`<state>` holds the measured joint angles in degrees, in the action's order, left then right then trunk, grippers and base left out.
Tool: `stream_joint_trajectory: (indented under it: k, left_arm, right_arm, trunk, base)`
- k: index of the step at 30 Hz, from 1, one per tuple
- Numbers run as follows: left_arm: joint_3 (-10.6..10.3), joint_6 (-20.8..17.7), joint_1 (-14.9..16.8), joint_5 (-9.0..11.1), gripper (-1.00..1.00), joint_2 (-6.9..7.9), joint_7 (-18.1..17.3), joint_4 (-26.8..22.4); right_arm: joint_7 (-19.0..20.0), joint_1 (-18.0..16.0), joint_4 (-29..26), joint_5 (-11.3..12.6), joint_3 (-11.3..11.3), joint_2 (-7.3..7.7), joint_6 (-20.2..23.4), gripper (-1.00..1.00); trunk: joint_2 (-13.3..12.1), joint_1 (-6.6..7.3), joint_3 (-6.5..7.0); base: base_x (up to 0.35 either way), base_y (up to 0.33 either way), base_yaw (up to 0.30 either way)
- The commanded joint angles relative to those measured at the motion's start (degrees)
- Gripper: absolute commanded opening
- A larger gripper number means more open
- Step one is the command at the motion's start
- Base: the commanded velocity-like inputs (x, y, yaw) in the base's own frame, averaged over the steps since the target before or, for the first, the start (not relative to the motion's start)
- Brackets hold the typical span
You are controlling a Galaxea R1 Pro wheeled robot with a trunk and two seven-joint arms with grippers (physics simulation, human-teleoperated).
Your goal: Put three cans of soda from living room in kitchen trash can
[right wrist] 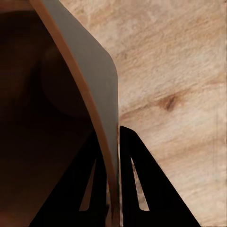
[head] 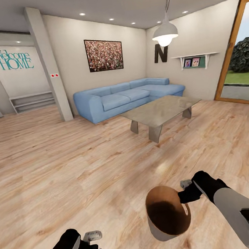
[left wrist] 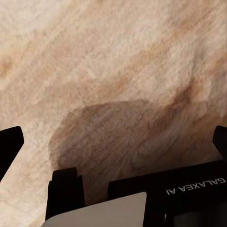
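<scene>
I have the tash can [head: 167, 212] pinched by its rim in my right pincer [head: 186, 198], one finger inside, one outside, its mouth tipped up; my left pincer [head: 89, 246] hangs empty, fingers apart, over the floor [head: 67, 165]; no soda visible, sofa [head: 125, 97] and coffee table lie well ahead.

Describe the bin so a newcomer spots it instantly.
Start from the wood floor in front of the blue sofa. Near the robot, the right gripper pinches the rim of a round bin: grey outside, brown inside, held clear of the floor.
</scene>
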<state>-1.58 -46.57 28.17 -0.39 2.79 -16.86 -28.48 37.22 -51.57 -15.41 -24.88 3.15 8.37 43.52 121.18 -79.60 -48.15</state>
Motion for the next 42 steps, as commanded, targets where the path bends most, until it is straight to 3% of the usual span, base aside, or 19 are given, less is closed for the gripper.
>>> stream_joint_trajectory:
  k: [1,10,15,22,33,36,39,40,42]
  left_arm:
    - [0.00,0.06,0.02,0.01,1.00,0.01,0.00,-0.01]
    - [0.00,1.70,0.04,0.04,1.00,0.10,-0.17,-0.10]
    - [0.01,2.07,0.05,0.04,1.00,0.12,-0.27,-0.16]
    - [-0.03,2.94,0.21,0.00,1.00,0.11,-0.23,-0.26]
    - [-0.44,4.27,10.74,-0.49,1.00,-0.38,0.02,-1.36]
    - [-0.26,9.97,11.64,-0.43,1.00,-0.49,0.74,-1.08]
    - [-0.08,17.10,11.96,-0.25,1.00,-0.50,4.54,-1.52]
    - [-0.19,22.30,11.96,-0.34,1.00,-0.50,6.22,-1.41]
    - [-0.30,29.19,11.83,-0.58,1.00,-0.52,7.97,-1.12]
  right_arm:
    - [0.32,-0.02,-0.05,0.92,0.32,-0.01,0.37,-1.00]
    - [0.34,-0.02,-0.21,0.93,0.50,0.02,0.50,-1.00]
    - [0.15,-0.02,-0.23,1.50,2.97,0.06,0.57,-1.00]
    - [0.07,-0.02,-0.28,1.57,3.52,0.08,0.67,-1.00]
    - [0.06,-0.02,-0.32,1.55,3.74,0.22,0.83,-1.00]
    - [0.03,-0.02,-0.34,1.49,3.67,0.27,0.80,-1.00]
    - [0.06,-0.05,-0.38,1.43,3.68,0.85,0.83,-1.00]
    - [0.08,-0.06,-0.36,1.42,3.69,1.01,0.81,-1.00]
    - [0.12,-0.05,-0.36,1.42,3.69,1.10,0.80,-1.00]
  trunk:
    - [0.00,0.00,0.01]
    - [0.00,0.00,0.01]
    - [0.00,0.00,0.01]
    - [0.00,0.00,0.01]
    - [0.00,0.00,0.01]
    - [0.00,0.00,0.01]
    - [0.00,0.00,0.01]
    - [0.00,0.00,0.01]
    - [0.00,0.00,0.01]
  base:
    - [0.007,0.008,0.000]
    - [0.002,0.003,-0.059]
    - [0.000,0.000,-0.231]
    - [0.022,0.000,-0.248]
    - [0.068,0.000,-0.242]
    - [0.081,0.000,-0.223]
    - [0.022,0.000,-0.212]
    - [0.010,0.000,-0.206]
    - [0.007,0.000,-0.202]
